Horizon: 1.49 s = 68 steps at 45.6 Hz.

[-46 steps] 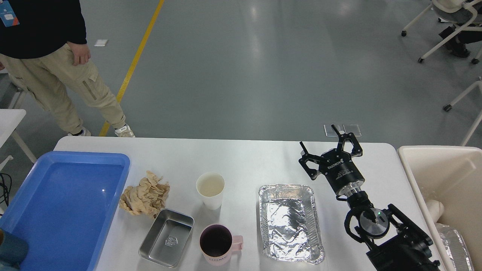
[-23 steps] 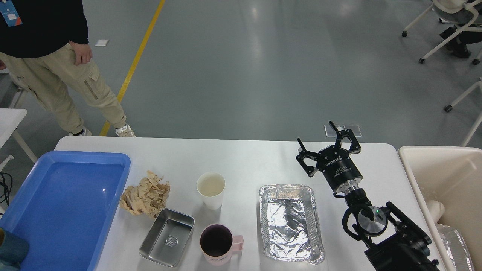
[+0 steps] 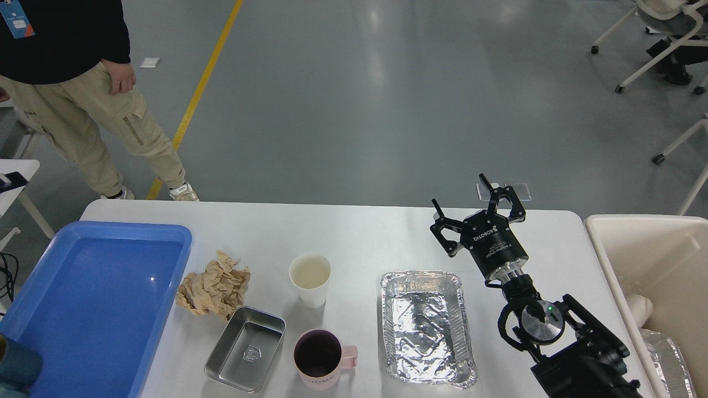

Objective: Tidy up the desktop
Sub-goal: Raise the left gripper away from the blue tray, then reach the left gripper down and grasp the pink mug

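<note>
The white desktop [image 3: 365, 232] fills the lower half of the head view. On it lie a crumpled brown paper wad [image 3: 214, 285], a white paper cup [image 3: 310, 279], a steel pan [image 3: 245, 348], a pink mug [image 3: 319, 359] and a foil tray [image 3: 426, 326]. My right gripper [image 3: 460, 192] stands open above the far right part of the desktop, beyond the foil tray's far right corner, holding nothing. The left gripper is just coming into view at the left edge.
A blue tray [image 3: 94, 301] sits at the desktop's left end. A beige bin [image 3: 652, 271] stands off the right edge. A person [image 3: 83, 94] stands beyond the far left corner. Chairs [image 3: 664, 44] are at the far right.
My right gripper has drifted slightly up and to the left, still open. The objects on the desktop have not moved.
</note>
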Available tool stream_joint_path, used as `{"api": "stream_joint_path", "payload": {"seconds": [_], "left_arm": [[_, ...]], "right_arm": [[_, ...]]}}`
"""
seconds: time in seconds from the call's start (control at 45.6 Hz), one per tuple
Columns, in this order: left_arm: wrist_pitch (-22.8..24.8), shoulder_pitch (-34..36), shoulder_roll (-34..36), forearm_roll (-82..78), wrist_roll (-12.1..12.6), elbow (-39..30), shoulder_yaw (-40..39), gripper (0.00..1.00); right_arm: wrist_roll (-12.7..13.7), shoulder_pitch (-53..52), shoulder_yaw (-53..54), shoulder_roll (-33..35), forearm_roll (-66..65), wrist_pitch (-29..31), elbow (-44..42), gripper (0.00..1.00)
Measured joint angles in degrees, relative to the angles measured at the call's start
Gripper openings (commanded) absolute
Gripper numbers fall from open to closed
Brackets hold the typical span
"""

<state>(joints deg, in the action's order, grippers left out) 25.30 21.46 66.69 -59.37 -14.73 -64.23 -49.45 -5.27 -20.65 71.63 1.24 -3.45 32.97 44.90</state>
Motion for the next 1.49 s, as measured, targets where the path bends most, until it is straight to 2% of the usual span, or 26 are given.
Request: {"api": "stream_joint_path", "payload": {"seconds": [0.175,0.329,0.438,0.701,0.877,0.986,1.293,1.491], "left_arm": [[5.32,6.14,-5.84,-8.79,-0.37,-1.2,2.24,0.97],[9.53,11.59,-8.02,-16.94,-0.42,-1.73,7.15,0.98],[12.2,16.86,-8.78,-22.71,-0.42,-2.71,13.97,0.98],[14.78,31.22,-13.42,-32.09,-0.49,-7.83,32.26,0.98],[17.82,42.16,-19.81,-33.05,-0.29,-9.68,41.93,0.98],[20.84,46.57,-24.4,-33.4,-0.16,-9.84,45.92,0.98],[22.85,52.67,-36.59,-35.2,-0.39,-9.87,55.56,0.97],[22.87,53.37,-44.13,-37.07,-0.39,-9.65,58.91,0.97]], "right_arm": [[-0.01,-0.09,0.07,-0.01,-0.07,-0.02,0.13,1.0],[-0.05,-0.4,0.1,-0.01,-0.07,-0.08,0.21,1.0],[-0.08,-0.59,0.1,-0.24,-0.07,-0.16,0.51,1.0],[-0.02,-0.75,-0.06,-0.31,-0.07,-0.46,0.68,1.0],[0.0,-0.8,-0.09,-0.03,-0.15,-0.46,0.68,1.0],[0.0,-0.77,-0.1,-0.12,-0.16,-0.46,0.67,1.0],[0.0,-0.6,-0.26,0.08,-0.58,-1.14,0.54,1.0],[0.0,-0.45,-0.24,0.24,-0.59,-1.24,0.54,1.0]]}}
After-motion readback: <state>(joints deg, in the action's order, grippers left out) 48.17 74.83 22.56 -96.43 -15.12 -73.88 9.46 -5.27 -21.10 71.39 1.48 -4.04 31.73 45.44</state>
